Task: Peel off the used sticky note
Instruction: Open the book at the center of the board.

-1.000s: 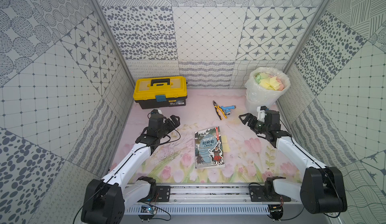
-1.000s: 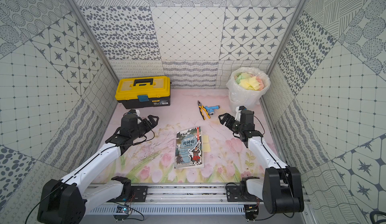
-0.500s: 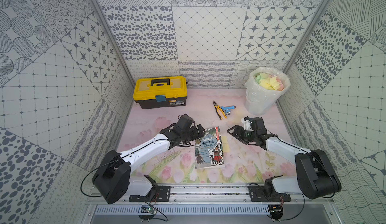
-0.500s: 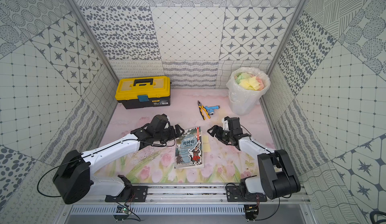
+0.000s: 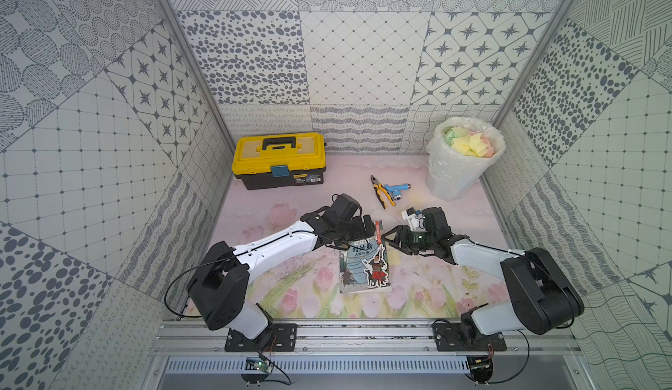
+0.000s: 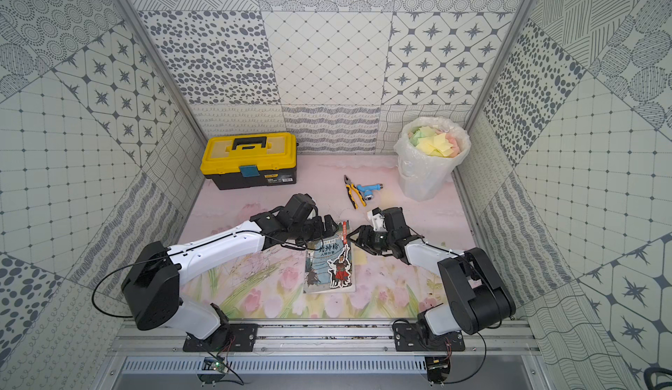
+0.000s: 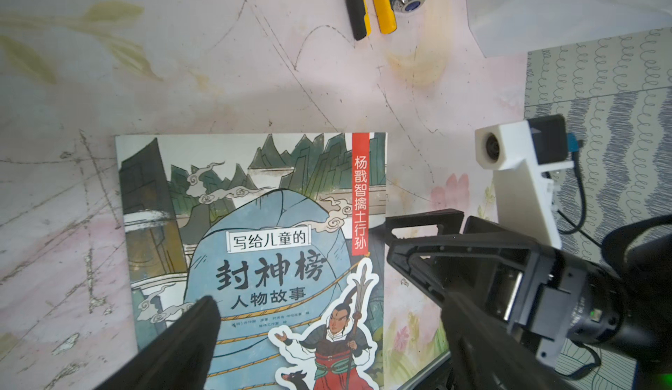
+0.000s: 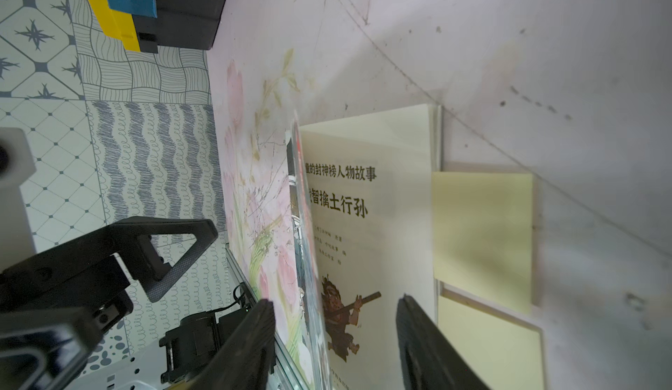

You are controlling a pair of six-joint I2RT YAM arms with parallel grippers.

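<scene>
We find the storybook point(image 5: 365, 268) mid-mat, between the two arms. Our left gripper point(image 5: 364, 229) hangs over its far end, jaws spread wide, holding nothing. Our right gripper point(image 8: 334, 302) sits at the book's opening edge, jaws apart, straddling the raised front cover point(image 8: 303, 246) without pinching it. Beneath the cover we see the title page point(image 8: 367, 206). A yellow sticky note point(image 8: 482, 239) pokes out past that page's edge onto the floral mat point(image 5: 291, 297), with a second note point(image 8: 487, 348) just beside it. A lined bin point(image 5: 454, 177) holding coloured notes stands at the back.
</scene>
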